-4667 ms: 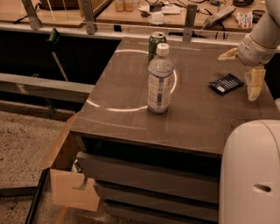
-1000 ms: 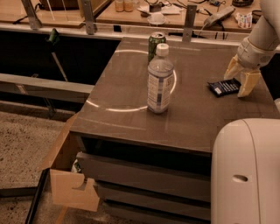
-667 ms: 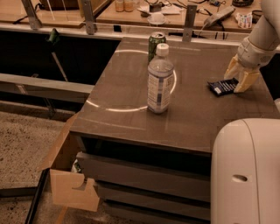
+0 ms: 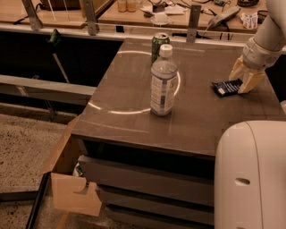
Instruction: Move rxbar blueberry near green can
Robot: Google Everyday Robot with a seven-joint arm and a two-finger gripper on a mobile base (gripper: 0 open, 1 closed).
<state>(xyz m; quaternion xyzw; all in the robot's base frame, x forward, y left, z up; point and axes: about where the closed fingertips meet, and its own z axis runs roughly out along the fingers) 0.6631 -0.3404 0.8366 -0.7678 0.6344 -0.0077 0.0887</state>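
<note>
The rxbar blueberry [image 4: 225, 87] is a small dark navy wrapper with white lettering, lying flat near the right edge of the brown table [image 4: 196, 112]. My gripper [image 4: 241, 79] is lowered over the bar's right end, its pale fingers [image 4: 248, 80] straddling it and touching the wrapper. The green can [image 4: 159, 44] stands upright at the far middle of the table, just behind the bottle and well to the left of the bar.
A clear plastic water bottle [image 4: 163, 82] with a white cap stands mid-table in front of the can. A cluttered wooden bench [image 4: 187, 13] lies behind the table. The robot's white body [image 4: 250, 174] fills the lower right. An open cardboard box [image 4: 67, 179] sits on the floor at the left.
My gripper has come down and in from the right onto the bar's right end. The bar has shifted slightly left. The can and bottle have not moved.
</note>
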